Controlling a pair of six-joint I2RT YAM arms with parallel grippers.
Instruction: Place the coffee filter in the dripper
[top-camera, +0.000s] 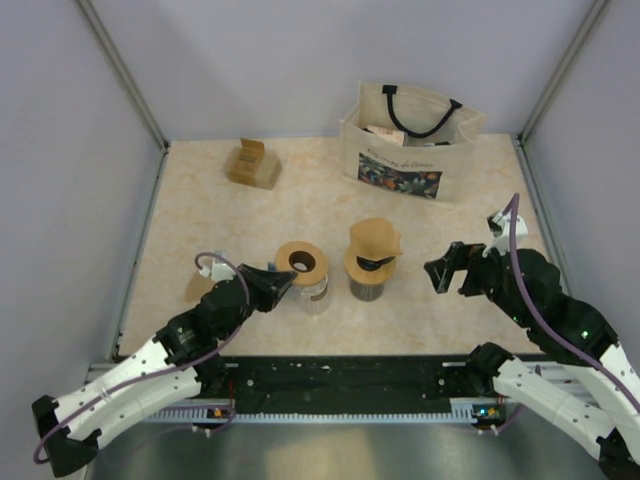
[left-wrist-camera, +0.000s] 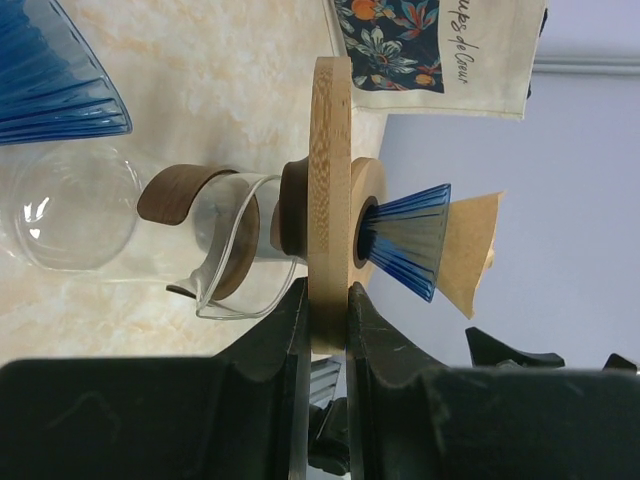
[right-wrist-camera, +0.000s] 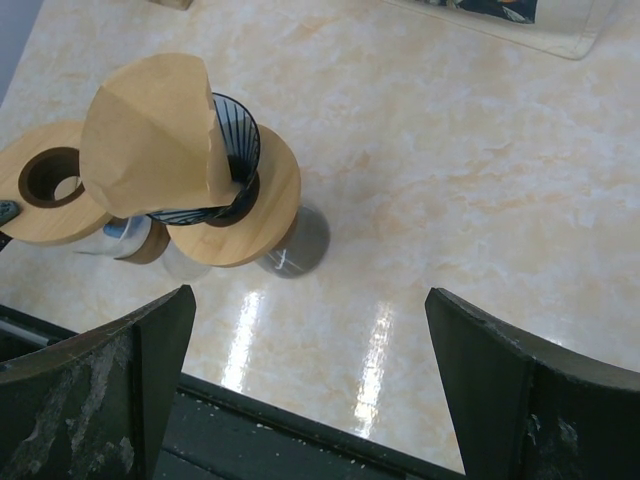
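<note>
The brown paper coffee filter (top-camera: 375, 238) sits tilted in the dark ribbed dripper (top-camera: 374, 262), sticking out above its rim; the dripper rests in a wooden ring on a glass carafe at the table's middle. The filter (right-wrist-camera: 150, 135) and the dripper (right-wrist-camera: 235, 140) also show in the right wrist view. My right gripper (top-camera: 447, 270) is open and empty, to the right of the dripper, with its fingers (right-wrist-camera: 100, 390) wide apart. My left gripper (left-wrist-camera: 328, 300) is shut on the edge of a second wooden ring (left-wrist-camera: 328, 180), which sits on the left glass carafe (top-camera: 313, 292).
A printed tote bag (top-camera: 410, 140) stands at the back right. A small cardboard box (top-camera: 253, 163) is at the back left. A loose blue ribbed cone (left-wrist-camera: 50, 70) lies by the left carafe. Grey walls close in the table.
</note>
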